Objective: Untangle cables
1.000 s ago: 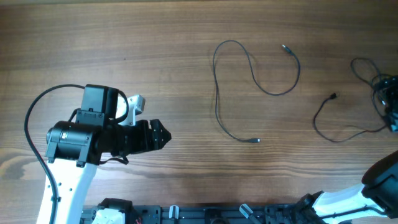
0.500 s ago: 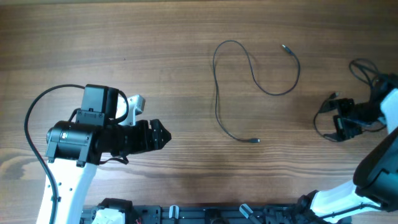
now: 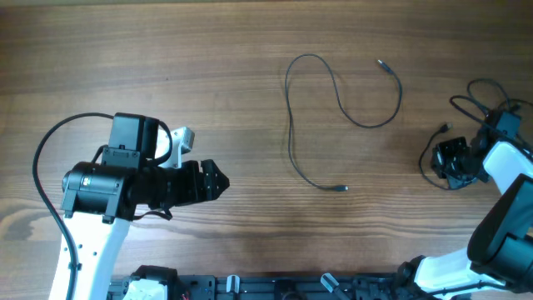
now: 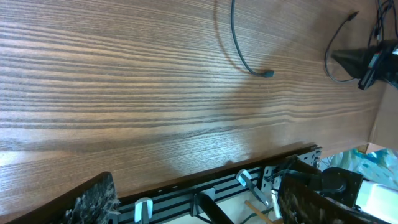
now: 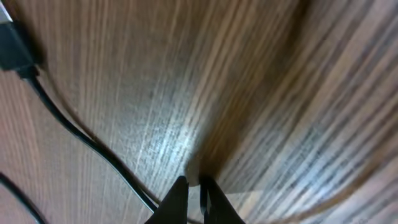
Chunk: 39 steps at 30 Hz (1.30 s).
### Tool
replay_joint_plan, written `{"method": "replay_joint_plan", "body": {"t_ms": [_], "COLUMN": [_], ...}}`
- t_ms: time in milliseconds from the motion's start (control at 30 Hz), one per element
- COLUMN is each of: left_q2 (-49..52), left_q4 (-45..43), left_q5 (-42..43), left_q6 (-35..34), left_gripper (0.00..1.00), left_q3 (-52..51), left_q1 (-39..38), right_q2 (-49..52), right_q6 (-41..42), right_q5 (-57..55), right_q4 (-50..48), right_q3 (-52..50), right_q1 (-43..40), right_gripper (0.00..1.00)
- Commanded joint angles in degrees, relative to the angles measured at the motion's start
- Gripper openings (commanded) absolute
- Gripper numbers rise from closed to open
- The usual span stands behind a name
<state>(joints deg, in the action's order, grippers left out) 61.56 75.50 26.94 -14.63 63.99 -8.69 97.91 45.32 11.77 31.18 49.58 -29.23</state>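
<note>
Wood-grain table (image 3: 166, 50), thin dark cables (image 3: 290, 133) in loose curves

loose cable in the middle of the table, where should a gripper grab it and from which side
Grip the loose cable on its long straight run, above the bend toward the lower plug. Come straight down from above with the fingers either side of the cord: it lies flat on the table, and that stretch crosses nothing.

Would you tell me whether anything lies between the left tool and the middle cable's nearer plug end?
Nothing visible does: only bare table lies between the left tool and the plug end of that cable.
</note>
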Motion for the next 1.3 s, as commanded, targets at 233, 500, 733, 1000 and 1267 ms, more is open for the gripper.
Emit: {"method": "replay_joint_plan", "body": {"t_ms": [233,500,733,1000,1267], "left_q2": [-0.04,-0.04,-0.04,-0.04,-0.04], "left_q4": [0.02,0.07,-0.02,-0.02,-0.09], "left_q5": [0.7,0.7,0.68,0.44,0.46], "left_q6": [0.94,0.94,0.96,2.6,2.69], "left_gripper": [0.85,0.86,0.86,0.86,0.86], "left_q3": [0.42,0.42,0.42,0.42,0.42], "left_q1": [-0.22,-0.22,-0.22,-0.22,-0.22], "right_q2": [3.78,3.78,3.72,-12.09,-35.93], "right_q6": [0.59,-0.68,-15.61,-21.18,-20.87], "right_q5": [39.17,53.09,20.15,33.03,15.58], "right_q4": [-12.76,-11.91,-7.93,-10.19,11.45], "right_q3": [-3.48,-3.48,-3.45,-3.41,-3.43], "right_q1": [0.13,0.13,0.13,0.13,0.15], "right_gripper": [1.0,1.0,1.0,1.0,1.0]}}
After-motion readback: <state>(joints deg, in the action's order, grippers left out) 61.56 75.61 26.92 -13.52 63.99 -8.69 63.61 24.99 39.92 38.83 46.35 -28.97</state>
